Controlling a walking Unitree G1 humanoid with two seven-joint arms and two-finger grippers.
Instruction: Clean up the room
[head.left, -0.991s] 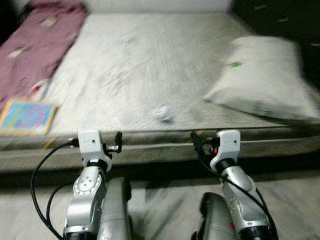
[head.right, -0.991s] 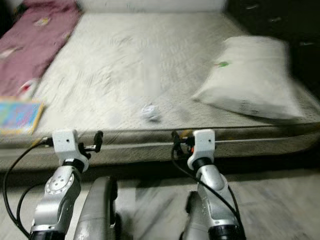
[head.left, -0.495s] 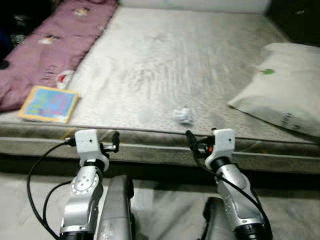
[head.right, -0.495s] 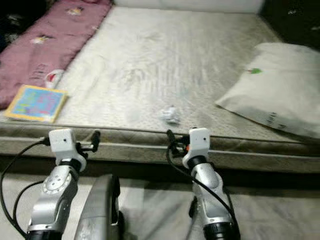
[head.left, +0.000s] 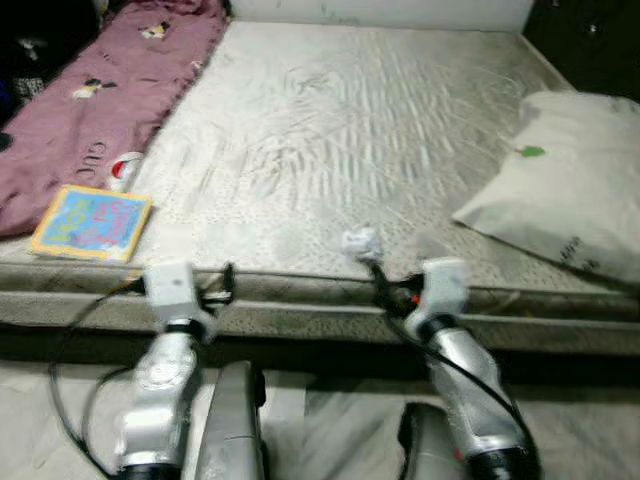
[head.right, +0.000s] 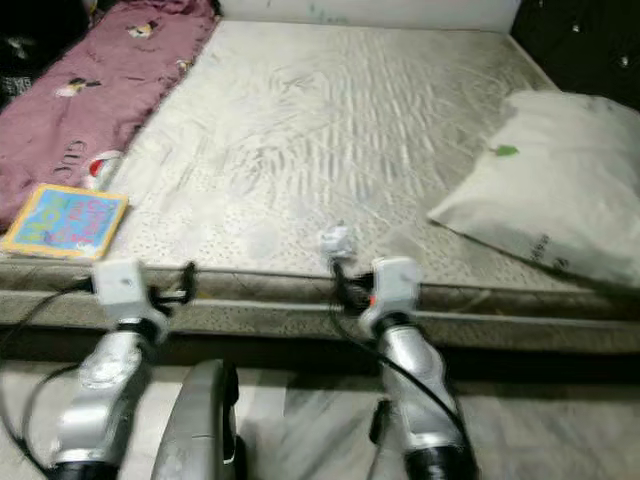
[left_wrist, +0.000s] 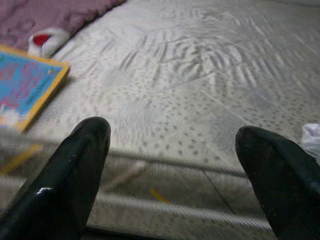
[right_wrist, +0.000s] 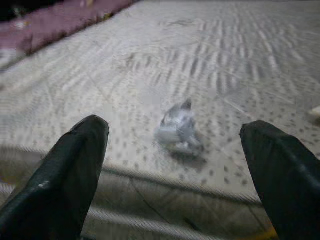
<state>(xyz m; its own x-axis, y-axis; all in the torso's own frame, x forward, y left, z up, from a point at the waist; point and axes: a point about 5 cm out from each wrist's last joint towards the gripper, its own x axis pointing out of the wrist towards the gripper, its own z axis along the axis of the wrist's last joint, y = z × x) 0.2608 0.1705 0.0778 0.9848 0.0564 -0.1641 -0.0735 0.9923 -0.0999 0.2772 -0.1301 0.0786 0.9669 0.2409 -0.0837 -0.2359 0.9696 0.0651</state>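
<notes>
Cf. frames 1.0 s and 0.5 s ago: whole scene is shifted, so camera/robot is taken to have moved toward the bed; objects themselves are not seen displaced. Crumpled paper wad (right_wrist: 179, 128) is now framed w/ right claw (right_wrist: 175, 165), fingers wide apart, nothing held. In head view the wad (head.left: 361, 241) is seen just beyond that claw, near the mattress front edge. Judged: approach nearly done, wad is the pick target; grasp not yet begun.

Left claw (left_wrist: 175, 170) is also held apart, empty, pointed over the mattress edge. Wad edge is glimpsed beside one finger.

Bed: bare mattress (head.left: 330, 120), pale w/ dotted quilting. White pillow (head.left: 560, 200) is laid at robot's right. Maroon blanket (head.left: 90, 110) is spread along the left; colourful book (head.left: 92, 222) is lying by its near end, close to the edge. Small red/white item (head.left: 122, 170) is beside blanket, type unclear. Floor below is pale. Motion blur noted.
</notes>
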